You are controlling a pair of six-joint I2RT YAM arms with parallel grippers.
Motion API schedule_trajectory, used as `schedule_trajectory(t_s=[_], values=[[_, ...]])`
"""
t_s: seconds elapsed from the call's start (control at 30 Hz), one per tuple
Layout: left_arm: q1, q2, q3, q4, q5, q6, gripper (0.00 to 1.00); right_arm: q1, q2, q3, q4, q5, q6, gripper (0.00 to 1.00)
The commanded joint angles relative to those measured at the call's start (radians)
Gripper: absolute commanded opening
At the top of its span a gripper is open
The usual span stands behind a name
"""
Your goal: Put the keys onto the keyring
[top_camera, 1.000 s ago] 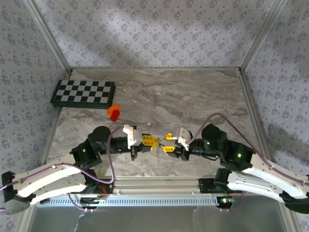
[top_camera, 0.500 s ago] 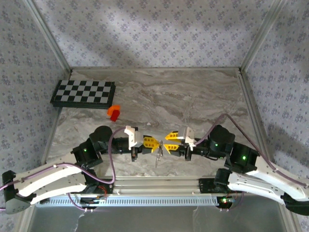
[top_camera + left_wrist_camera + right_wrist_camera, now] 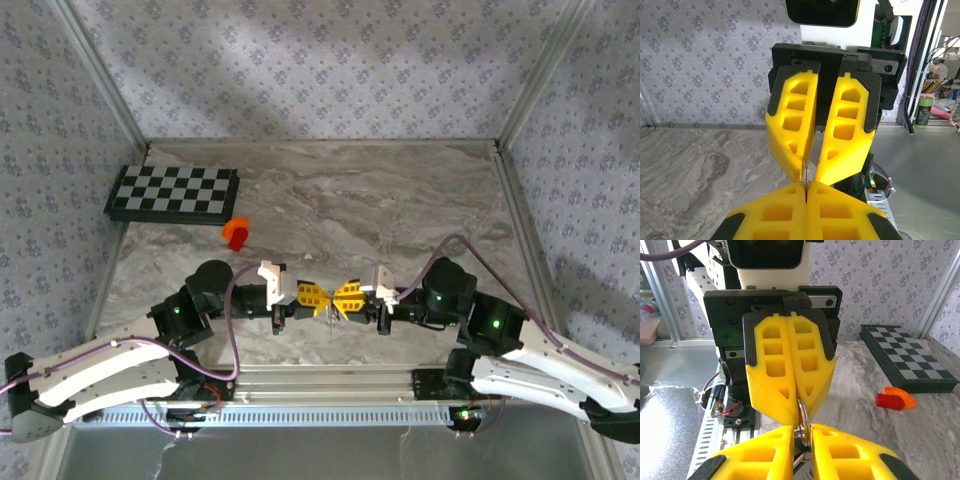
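My two yellow-fingered grippers meet tip to tip over the table's near middle. The left gripper point(image 3: 321, 298) is shut on the keyring point(image 3: 803, 416), a thin silvery loop standing edge-on between its tips point(image 3: 805, 186). The right gripper point(image 3: 338, 298) is open, its fingers lying on either side of the same loop with a small gap point(image 3: 802, 434). In the right wrist view the ring rests against my right-hand finger. A silver key blade point(image 3: 799, 460) hangs below the ring between my right fingers; its black head is hidden.
An orange-red block point(image 3: 236, 232) lies on the marble table point(image 3: 400, 210) behind the left arm. A black-and-white checkerboard point(image 3: 172, 193) sits at the back left. An aluminium rail point(image 3: 330, 380) runs along the near edge, and patterned walls enclose the table.
The right gripper has moved left until its open fingers straddle the ring held by the left gripper. The left gripper has stayed shut and almost still.
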Motion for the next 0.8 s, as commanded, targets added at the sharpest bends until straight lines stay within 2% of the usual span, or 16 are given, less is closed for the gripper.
schedule_trajectory(t_s=[0.0,0.13,0.27,0.37,0.4,0.5,0.57,0.67,0.77], values=[[-0.003,0.002,0.044,0.035,0.024,0.004,0.0,0.001,0.003,-0.002,0.013,-0.005,0.004,0.17],[-0.003,0.0,0.05,0.029,0.028,0.004,0.0,-0.001,0.012,0.012,-0.007,-0.003,-0.003,0.13],[-0.004,-0.001,0.055,0.019,0.024,0.005,0.0,-0.003,0.007,0.011,-0.007,0.003,-0.01,0.01],[-0.004,-0.012,0.076,-0.048,-0.011,0.022,0.0,-0.014,0.009,0.011,-0.029,0.021,0.002,0.0],[-0.003,-0.019,0.093,-0.1,-0.04,0.036,0.02,-0.018,0.009,0.016,-0.045,0.03,-0.008,0.0],[-0.004,-0.037,0.158,-0.276,-0.159,0.091,0.22,-0.026,0.004,0.036,-0.073,0.078,-0.035,0.0],[-0.004,-0.045,0.189,-0.362,-0.231,0.124,0.31,-0.027,0.013,0.054,-0.118,0.087,-0.052,0.0],[-0.004,-0.021,0.232,-0.48,-0.295,0.164,0.34,-0.03,0.039,0.086,-0.175,0.118,-0.065,0.0],[-0.006,0.018,0.262,-0.527,-0.267,0.173,0.37,-0.032,0.068,0.119,-0.22,0.143,-0.065,0.0]])
